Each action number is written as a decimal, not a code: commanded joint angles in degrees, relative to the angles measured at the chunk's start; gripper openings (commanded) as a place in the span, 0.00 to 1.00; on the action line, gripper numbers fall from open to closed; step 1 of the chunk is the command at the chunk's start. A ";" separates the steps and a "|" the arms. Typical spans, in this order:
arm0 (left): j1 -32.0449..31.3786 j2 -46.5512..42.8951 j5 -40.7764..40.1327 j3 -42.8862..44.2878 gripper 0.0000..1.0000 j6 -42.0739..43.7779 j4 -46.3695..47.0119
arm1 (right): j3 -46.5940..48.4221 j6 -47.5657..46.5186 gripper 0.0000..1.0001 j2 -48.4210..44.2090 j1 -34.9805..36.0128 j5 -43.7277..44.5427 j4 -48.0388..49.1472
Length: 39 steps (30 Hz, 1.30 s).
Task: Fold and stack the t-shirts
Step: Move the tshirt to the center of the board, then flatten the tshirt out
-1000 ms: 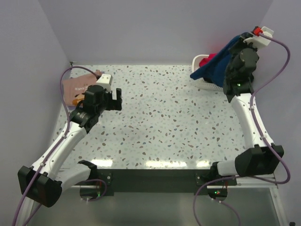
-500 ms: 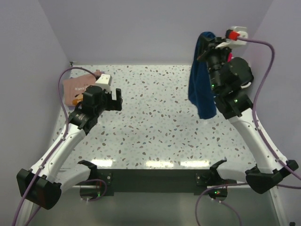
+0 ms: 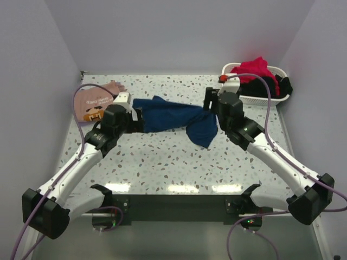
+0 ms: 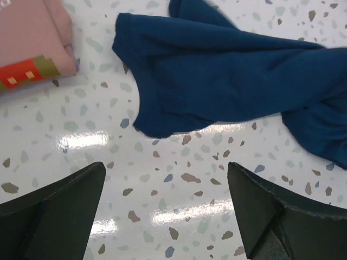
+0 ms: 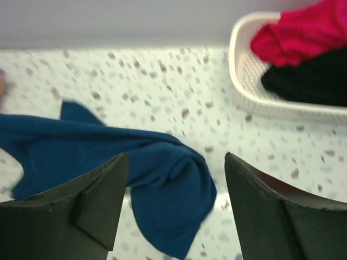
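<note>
The dark blue t-shirt [image 3: 168, 116] [image 4: 227, 81] [image 5: 108, 151] lies crumpled in a long heap across the middle of the table, print hidden. The salmon-pink t-shirt [image 3: 95, 103] [image 4: 27, 43] lies folded at the back left, part of its print showing. My right gripper [image 3: 210, 108] [image 5: 176, 200] hovers open high above the blue shirt's bunched right end, gripping nothing. My left gripper [image 3: 138, 121] [image 4: 165, 206] is wide open at the shirt's left end, with only bare table between its fingers.
A white basket [image 3: 255, 99] [image 5: 244, 92] stands at the back right corner, holding a red garment [image 3: 255, 67] and a black one [image 3: 268, 86]. Walls close in the table at the back and both sides.
My right arm swung the blue shirt from above the basket down to mid-table and opened, dropping it. My left gripper shifted slightly right toward the shirt.
</note>
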 commanded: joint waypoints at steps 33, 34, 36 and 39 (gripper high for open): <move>-1.08 36.02 -8.50 0.73 0.72 -9.35 19.81 | -23.39 10.49 0.82 10.16 -1.68 -14.15 0.04; -0.91 36.56 -8.41 1.17 0.71 -9.17 19.90 | -23.74 11.02 0.82 10.78 -1.95 -14.85 0.39; -0.64 37.78 -8.06 1.35 0.70 -9.08 22.00 | -24.18 11.54 0.82 12.89 -2.82 -16.52 2.06; -0.46 38.58 -7.80 1.96 0.61 -8.64 22.18 | -24.54 11.99 0.81 15.26 -3.79 -17.85 3.38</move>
